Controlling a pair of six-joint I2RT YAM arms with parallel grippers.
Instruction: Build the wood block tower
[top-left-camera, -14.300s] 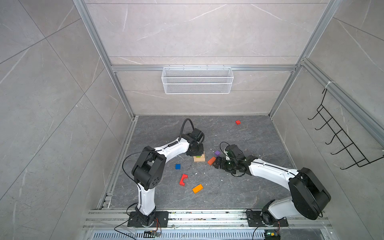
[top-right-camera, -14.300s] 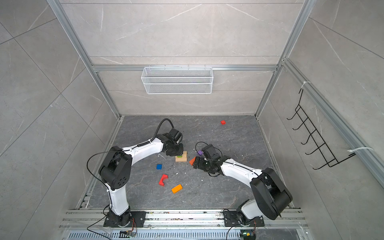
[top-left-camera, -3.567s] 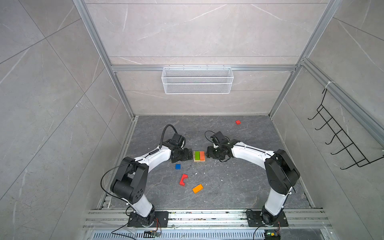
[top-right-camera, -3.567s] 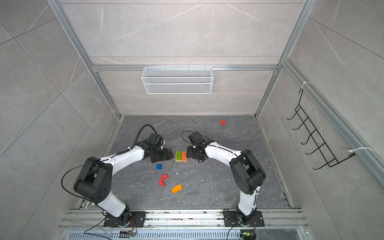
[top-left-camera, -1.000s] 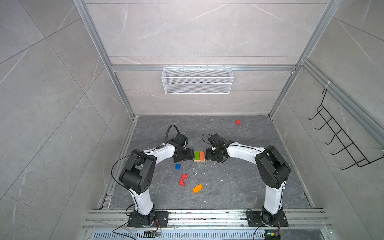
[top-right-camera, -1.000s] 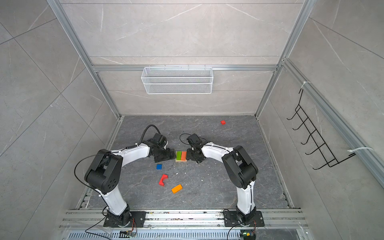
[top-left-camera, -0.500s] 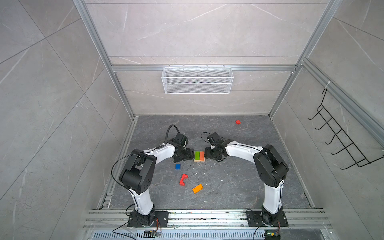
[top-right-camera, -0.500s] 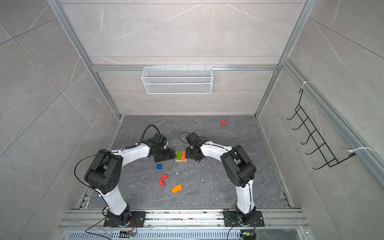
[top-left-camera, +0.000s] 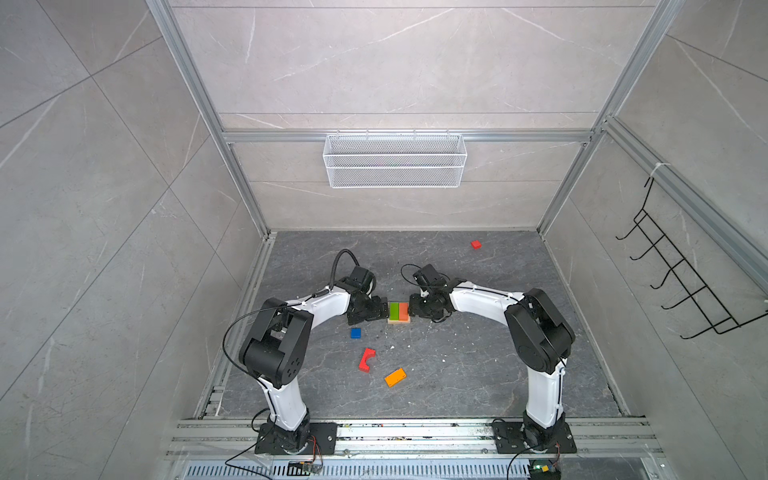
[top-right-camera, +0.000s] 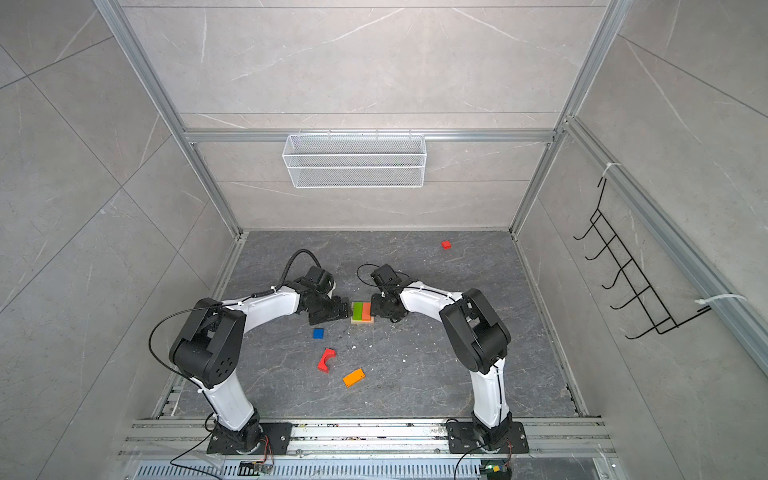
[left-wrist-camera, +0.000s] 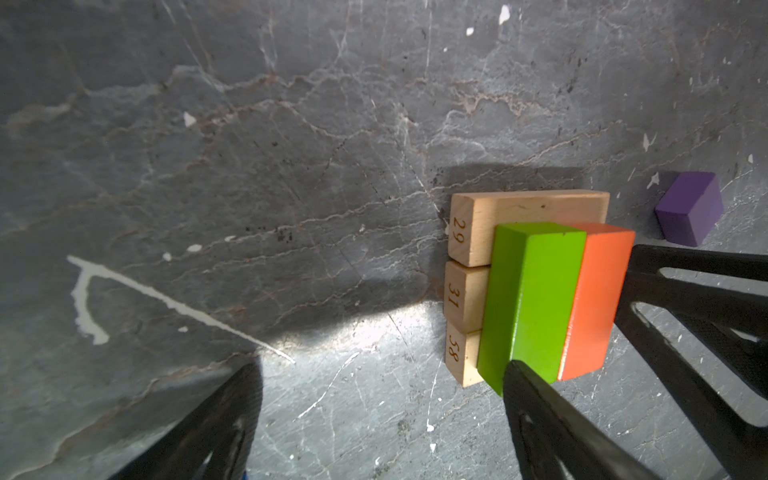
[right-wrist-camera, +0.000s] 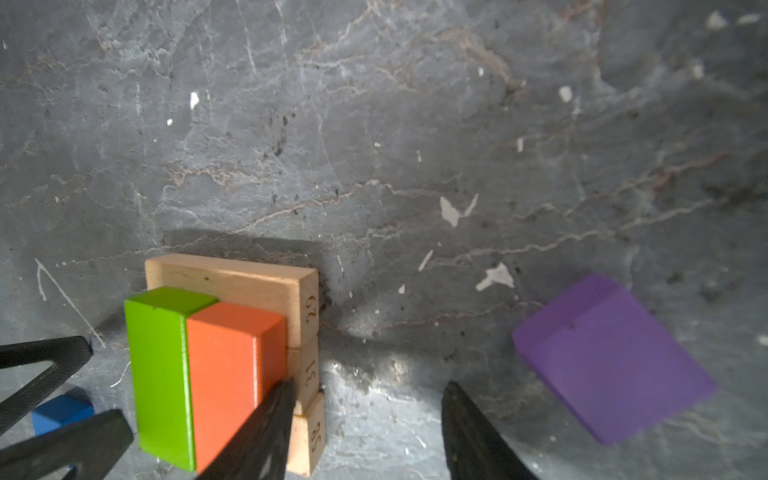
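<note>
Floor (top-left-camera: 457, 374): dark grey stone, scuffed, with pale flecks.

Left gripper (top-left-camera: 376, 309): jaws spread wide, nothing between them but bare floor. In the left wrist view one fingertip (left-wrist-camera: 515, 374) sits against the green side of the stack.

Right gripper (top-left-camera: 415, 309): jaws partly apart and empty. In the right wrist view one fingertip (right-wrist-camera: 282, 390) rests on the orange-red side. The two grippers flank the stack from opposite sides. Judged: they are squaring it up, not lifting it.

Wood block tower (top-left-camera: 399, 311): mid-floor between the grippers, two layers so far.
- Tan base bars (left-wrist-camera: 528, 208): three side by side, with numbers on their ends.
- Green slab (left-wrist-camera: 536, 299) and orange-red slab (left-wrist-camera: 598, 299): lying across the bars, long faces touching.

Loose pieces:
- Purple block (right-wrist-camera: 611, 357): just beside the stack, on the right gripper's side.
- Orange bar (top-left-camera: 395, 377), red arch (top-left-camera: 366, 359) and blue cube (top-left-camera: 355, 333): near the stack, toward the robot bases.
- Small red block (top-left-camera: 476, 244): well apart, toward the back wall.

Handling, judged:
- The blocks are rigid, light and not fragile.
- The painted faces look smooth, so they are probably slick.
- The layers are unbonded and would shift under a sideways nudge.
- Each loose piece is best gripped from above across two flat parallel faces, mid-length, the arch by its flat sides.
- Each should be set down straight and released without dragging.
</note>
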